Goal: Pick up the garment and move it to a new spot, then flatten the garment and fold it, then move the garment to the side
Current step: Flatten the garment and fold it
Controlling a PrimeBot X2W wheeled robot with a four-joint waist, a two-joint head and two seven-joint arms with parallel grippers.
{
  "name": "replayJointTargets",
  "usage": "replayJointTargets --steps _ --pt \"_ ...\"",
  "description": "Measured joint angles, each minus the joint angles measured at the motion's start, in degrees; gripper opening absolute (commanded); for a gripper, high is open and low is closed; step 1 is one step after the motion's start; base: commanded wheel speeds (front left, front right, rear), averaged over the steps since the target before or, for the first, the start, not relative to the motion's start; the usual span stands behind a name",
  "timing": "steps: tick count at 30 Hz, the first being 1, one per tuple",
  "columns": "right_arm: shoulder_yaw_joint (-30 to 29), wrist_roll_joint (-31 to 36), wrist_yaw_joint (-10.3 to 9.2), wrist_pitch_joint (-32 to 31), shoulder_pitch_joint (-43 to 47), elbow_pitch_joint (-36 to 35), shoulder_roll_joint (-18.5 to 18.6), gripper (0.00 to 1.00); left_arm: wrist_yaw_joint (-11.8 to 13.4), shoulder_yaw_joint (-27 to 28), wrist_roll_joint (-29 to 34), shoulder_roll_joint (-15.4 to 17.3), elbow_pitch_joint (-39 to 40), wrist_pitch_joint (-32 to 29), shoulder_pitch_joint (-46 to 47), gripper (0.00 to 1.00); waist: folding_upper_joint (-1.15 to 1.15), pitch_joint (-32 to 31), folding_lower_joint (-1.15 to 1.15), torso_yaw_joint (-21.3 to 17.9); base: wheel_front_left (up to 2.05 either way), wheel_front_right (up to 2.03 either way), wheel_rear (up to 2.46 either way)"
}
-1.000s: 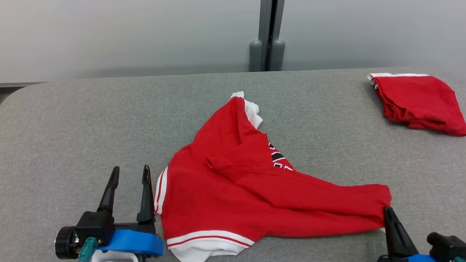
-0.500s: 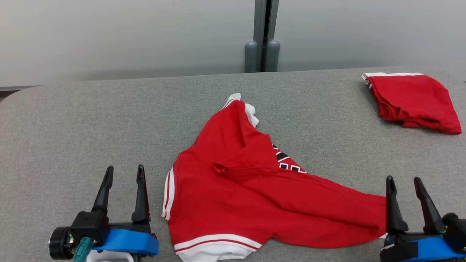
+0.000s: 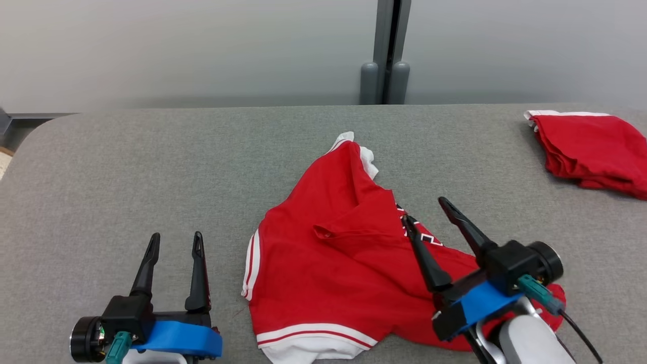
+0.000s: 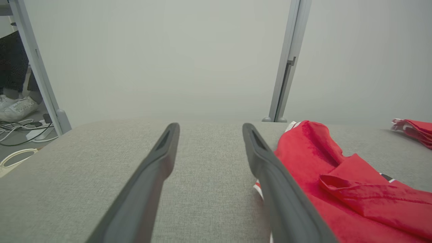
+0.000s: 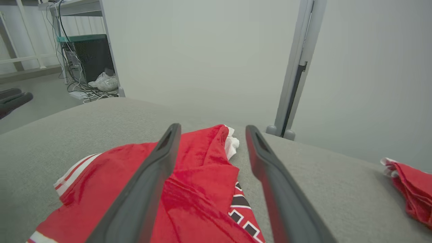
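Observation:
A red garment [image 3: 333, 263] with white striped trim lies crumpled in the middle of the grey table [image 3: 126, 177]; a black-and-white print shows at its right fold. My right gripper [image 3: 422, 212] hovers open over the garment's right part, holding nothing; in the right wrist view the garment [image 5: 199, 189] lies under its open fingers. My left gripper [image 3: 174, 238] hovers open over the table to the left of the garment, clear of the cloth. In the left wrist view the garment [image 4: 341, 189] lies just right of the right finger [image 4: 280, 189].
A second red garment [image 3: 594, 151], folded, lies at the table's far right. A grey post [image 3: 386, 50] stands behind the far edge, against a pale wall. Cables and shoes [image 4: 17, 108] lie on the floor off the table's left end.
My right gripper has opened, let go of the garment's right end, and moved up and left over the cloth. The camera has also shifted. The left gripper stays put.

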State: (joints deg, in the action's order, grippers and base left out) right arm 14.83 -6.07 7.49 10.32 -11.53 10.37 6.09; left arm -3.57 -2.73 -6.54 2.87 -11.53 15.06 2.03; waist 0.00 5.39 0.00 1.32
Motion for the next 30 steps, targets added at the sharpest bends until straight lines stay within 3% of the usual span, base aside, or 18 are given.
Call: replayJointTargets --steps 14,30 --pt "14.55 -2.05 0.0 -1.97 -16.03 20.73 2.85 1.0 0.04 -2.22 -1.04 0.01 -0.33 0.01 1.31 1.0 0.0 2.38 0.01 6.9 0.0 0.0 0.0" --pt "21.48 -2.09 0.0 0.75 -25.57 45.46 3.31 1.0 0.91 -4.86 -2.23 0.02 -0.65 0.01 3.0 1.0 0.0 5.22 0.01 12.44 0.0 0.0 0.0"
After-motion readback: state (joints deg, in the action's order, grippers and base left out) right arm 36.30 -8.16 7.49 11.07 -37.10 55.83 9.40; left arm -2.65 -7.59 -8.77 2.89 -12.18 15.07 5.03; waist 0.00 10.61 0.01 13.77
